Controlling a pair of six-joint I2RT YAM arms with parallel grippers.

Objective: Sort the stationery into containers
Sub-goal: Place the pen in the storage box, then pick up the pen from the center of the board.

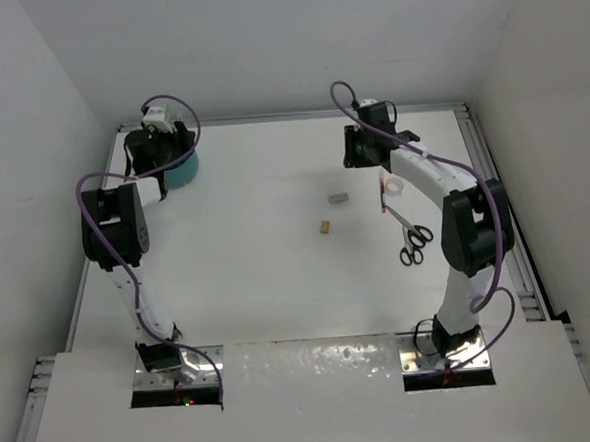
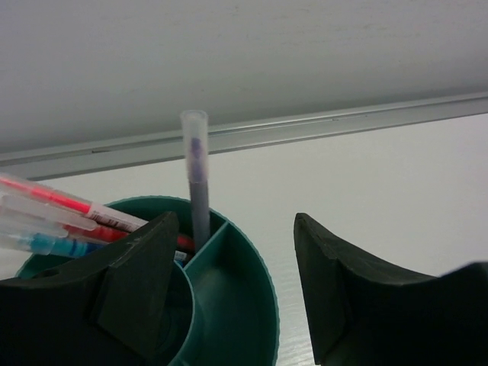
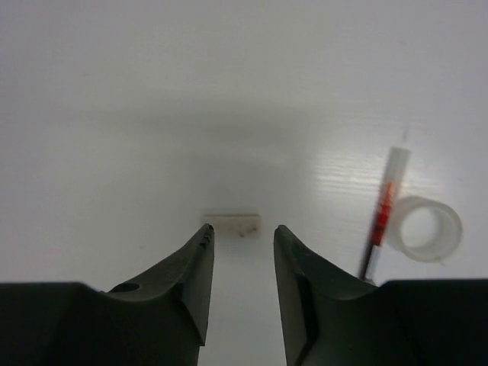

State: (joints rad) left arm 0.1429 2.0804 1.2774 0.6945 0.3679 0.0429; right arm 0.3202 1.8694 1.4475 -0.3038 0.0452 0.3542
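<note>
Left pincer (image 2: 235, 229), right pincer (image 3: 242, 232); one tub (image 2: 259, 305), two scissors (image 1: 415, 242), one tape roll (image 3: 454, 229).

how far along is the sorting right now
Done: red and blue pens and a grey pen sit in the teal tub. In hand: nothing; left tool open above the tub, right tool open by a pale block. Left: that block, tan eraser, loose red pen, tape roll, scissors.

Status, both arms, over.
Left gripper open over teal tub, grey pen standing inside. Right gripper open, empty, pale block just ahead. Red pen, tape roll alongside.
</note>
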